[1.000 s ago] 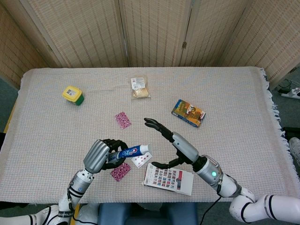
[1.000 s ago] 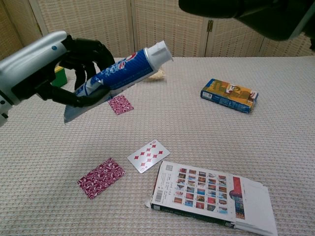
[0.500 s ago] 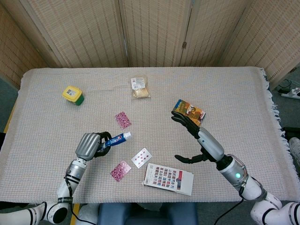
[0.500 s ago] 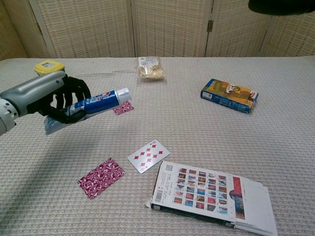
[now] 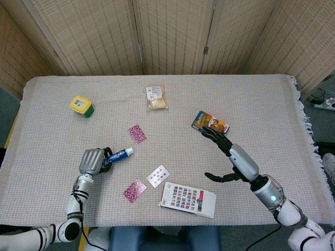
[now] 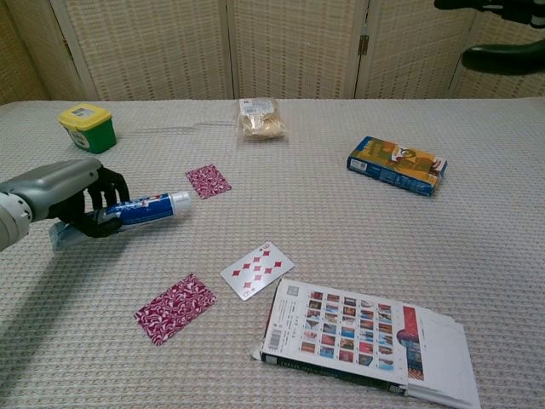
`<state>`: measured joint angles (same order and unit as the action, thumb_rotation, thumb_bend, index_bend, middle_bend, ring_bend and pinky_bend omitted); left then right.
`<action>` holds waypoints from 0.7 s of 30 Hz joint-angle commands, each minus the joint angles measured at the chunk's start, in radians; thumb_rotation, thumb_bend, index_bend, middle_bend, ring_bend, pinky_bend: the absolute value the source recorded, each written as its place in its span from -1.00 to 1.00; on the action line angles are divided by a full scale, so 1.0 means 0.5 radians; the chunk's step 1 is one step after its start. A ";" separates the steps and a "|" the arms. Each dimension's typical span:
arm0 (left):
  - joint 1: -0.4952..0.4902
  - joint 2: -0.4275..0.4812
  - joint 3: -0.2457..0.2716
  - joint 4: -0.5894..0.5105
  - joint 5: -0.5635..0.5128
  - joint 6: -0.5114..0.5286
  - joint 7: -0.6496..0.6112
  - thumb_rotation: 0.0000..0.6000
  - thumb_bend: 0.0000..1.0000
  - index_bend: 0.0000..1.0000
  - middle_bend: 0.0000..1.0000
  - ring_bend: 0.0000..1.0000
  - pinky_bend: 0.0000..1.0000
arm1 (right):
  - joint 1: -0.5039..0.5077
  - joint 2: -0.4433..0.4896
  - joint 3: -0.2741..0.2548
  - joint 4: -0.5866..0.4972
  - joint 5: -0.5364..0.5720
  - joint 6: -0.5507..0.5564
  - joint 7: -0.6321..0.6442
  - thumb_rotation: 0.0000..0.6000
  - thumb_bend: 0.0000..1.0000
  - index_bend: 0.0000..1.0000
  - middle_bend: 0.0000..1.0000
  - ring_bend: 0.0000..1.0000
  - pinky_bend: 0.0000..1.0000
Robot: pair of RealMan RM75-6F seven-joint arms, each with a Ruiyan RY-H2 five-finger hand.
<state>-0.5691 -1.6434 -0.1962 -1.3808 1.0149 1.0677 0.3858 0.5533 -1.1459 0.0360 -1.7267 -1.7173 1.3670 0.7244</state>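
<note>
Head view. My left robot hand [image 5: 92, 160] grips the toothpaste tube [image 5: 119, 154], fingers wrapped round its crimped end. Over the last second I have drawn it back from above the face-up diamonds card [image 5: 158, 175] and lowered it; the tube now sits low, left of that card, cap pointing toward the patterned card [image 5: 137, 134] farther up the bench [image 5: 251, 104]. My right robot hand [image 5: 234, 162] has pulled away to the card's right, fingers spread, holding nothing, just below the colourful box [image 5: 210, 123]. I judge the tube close to being set down.

Chest view. The left robot hand [image 6: 72, 200] holds the tube [image 6: 145, 209] almost level, just over the cloth, left of the diamonds card [image 6: 256, 270]. A face-down card [image 6: 175, 307] and a printed booklet [image 6: 362, 336] lie nearer me than that card; a yellow-lidded tub [image 6: 88, 126] and snack packet [image 6: 259, 118] lie beyond it. The bench wears a pale woven cloth; wicker screens [image 6: 289, 47] close the room behind.
</note>
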 commanded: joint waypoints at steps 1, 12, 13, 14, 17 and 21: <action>0.020 0.037 -0.007 -0.062 0.002 0.027 -0.022 1.00 0.09 -0.67 -0.27 -0.47 -0.21 | -0.025 0.028 -0.022 0.016 0.003 -0.005 -0.035 0.92 -0.35 -1.00 -1.00 -1.00 -1.00; 0.229 0.398 0.029 -0.307 0.282 0.294 -0.345 1.00 0.06 -0.68 -0.41 -0.60 -0.52 | -0.305 0.155 -0.094 0.108 0.198 0.102 -0.748 1.00 -0.35 -1.00 -1.00 -1.00 -1.00; 0.269 0.438 0.044 -0.312 0.347 0.366 -0.388 1.00 0.06 -0.64 -0.41 -0.59 -0.53 | -0.356 0.151 -0.094 0.106 0.231 0.144 -0.884 1.00 -0.35 -1.00 -1.00 -1.00 -1.00; 0.299 0.470 0.058 -0.314 0.392 0.417 -0.412 1.00 0.06 -0.61 -0.41 -0.58 -0.55 | -0.392 0.149 -0.098 0.103 0.251 0.173 -0.963 1.00 -0.35 -1.00 -1.00 -1.00 -1.00; 0.404 0.588 0.115 -0.336 0.511 0.568 -0.459 1.00 0.06 -0.51 -0.40 -0.57 -0.58 | -0.501 0.159 -0.126 0.087 0.305 0.237 -1.085 1.00 -0.35 -1.00 -1.00 -1.00 -1.00; 0.555 0.701 0.178 -0.378 0.612 0.775 -0.503 1.00 0.06 -0.45 -0.38 -0.57 -0.63 | -0.627 0.181 -0.150 0.098 0.350 0.323 -1.087 1.00 -0.35 -1.00 -1.00 -1.00 -1.00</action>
<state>-0.3395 -1.3347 -0.1337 -1.5507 1.2889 1.4010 0.1595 0.2786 -1.0652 -0.0274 -1.6825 -1.5685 1.4951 0.1856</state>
